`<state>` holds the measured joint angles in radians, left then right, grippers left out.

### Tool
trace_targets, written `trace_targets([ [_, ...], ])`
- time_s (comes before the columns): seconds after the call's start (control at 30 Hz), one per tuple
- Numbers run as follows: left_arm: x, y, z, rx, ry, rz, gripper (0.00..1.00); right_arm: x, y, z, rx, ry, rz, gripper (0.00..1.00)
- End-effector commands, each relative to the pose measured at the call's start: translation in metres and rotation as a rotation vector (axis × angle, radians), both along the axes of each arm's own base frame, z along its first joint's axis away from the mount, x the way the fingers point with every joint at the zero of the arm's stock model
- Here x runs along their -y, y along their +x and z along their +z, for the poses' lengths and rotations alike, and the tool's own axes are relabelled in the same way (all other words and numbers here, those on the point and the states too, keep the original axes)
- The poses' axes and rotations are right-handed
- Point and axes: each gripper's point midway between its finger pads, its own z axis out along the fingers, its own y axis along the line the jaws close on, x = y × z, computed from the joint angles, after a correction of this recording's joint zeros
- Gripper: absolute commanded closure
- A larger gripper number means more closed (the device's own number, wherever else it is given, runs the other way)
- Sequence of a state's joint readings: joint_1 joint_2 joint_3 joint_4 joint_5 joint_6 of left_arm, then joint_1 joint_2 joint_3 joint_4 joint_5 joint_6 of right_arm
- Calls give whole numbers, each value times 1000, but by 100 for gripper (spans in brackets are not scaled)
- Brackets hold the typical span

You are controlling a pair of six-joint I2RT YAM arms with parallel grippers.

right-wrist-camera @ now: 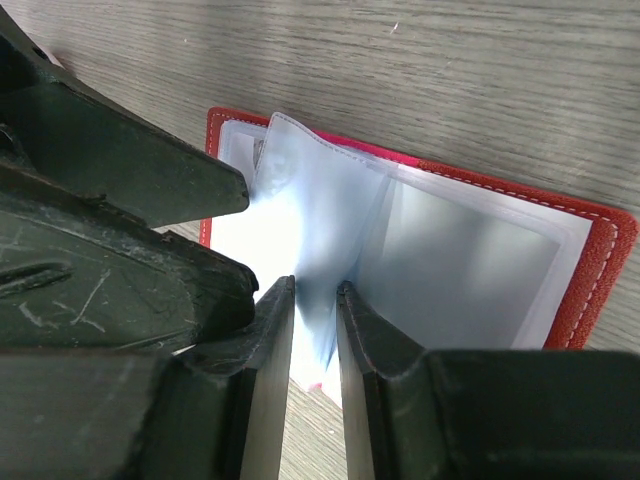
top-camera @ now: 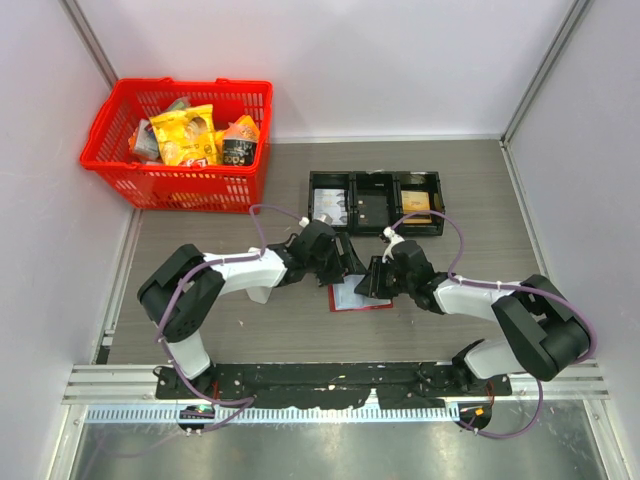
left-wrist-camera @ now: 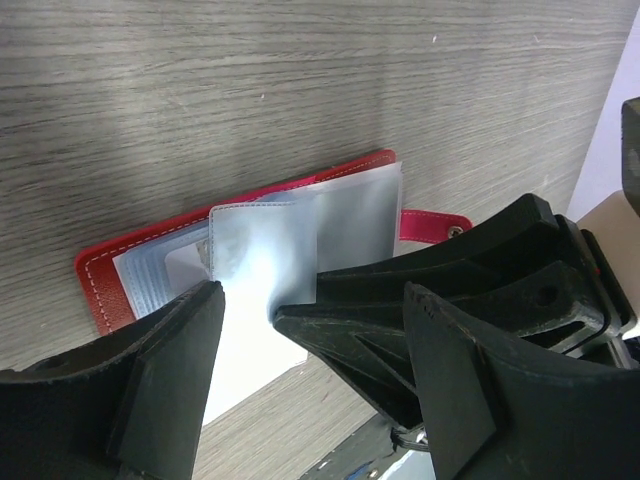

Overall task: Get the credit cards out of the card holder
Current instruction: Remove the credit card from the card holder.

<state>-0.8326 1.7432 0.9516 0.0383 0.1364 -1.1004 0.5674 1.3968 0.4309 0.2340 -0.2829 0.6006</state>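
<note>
Red card holder (top-camera: 352, 297) lies spread open on the grey wood-grain table (top-camera: 480, 260), just in front of the black tray (top-camera: 375, 203), with both arms crowded over it.
On my screens the right gripper (right-wrist-camera: 315, 290) has its fingers nearly together, on either side of one clear sleeve (right-wrist-camera: 320, 230) that stands up from the fold. The left gripper (left-wrist-camera: 312, 292) holds its fingers well apart, straddling the sleeves from the opposite side and gripping nothing. Whether a card sits inside the upright sleeve, I cannot tell.
</note>
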Motion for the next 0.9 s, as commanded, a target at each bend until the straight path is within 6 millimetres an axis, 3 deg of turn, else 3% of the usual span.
trace_targets([
  [0.0, 21, -18, 13, -18, -94, -65, 25, 12, -21, -27, -88, -69, 10, 70],
  [0.1, 25, -18, 18, -12, -107, -68, 25, 11, -20, -23, -74, -54, 8, 68],
  [0.2, 25, -20, 14, -17, -100, -71, 25, 11, -19, -18, -57, -43, 4, 57],
  [0.47, 19, -21, 11, -10, -90, -60, 25, 20, -13, 18, 62, -72, 1, 40],
  [0.57, 20, -18, 24, 18, -119, -51, 25, 20, -8, 37, 141, -84, 3, 39],
  [0.67, 13, -11, 47, 84, -151, -13, 25, 22, -15, 43, 170, -134, 23, 39],
  [0.87, -16, -5, 78, 192, -124, 51, 24, 9, -17, 57, 292, -211, 77, 44],
])
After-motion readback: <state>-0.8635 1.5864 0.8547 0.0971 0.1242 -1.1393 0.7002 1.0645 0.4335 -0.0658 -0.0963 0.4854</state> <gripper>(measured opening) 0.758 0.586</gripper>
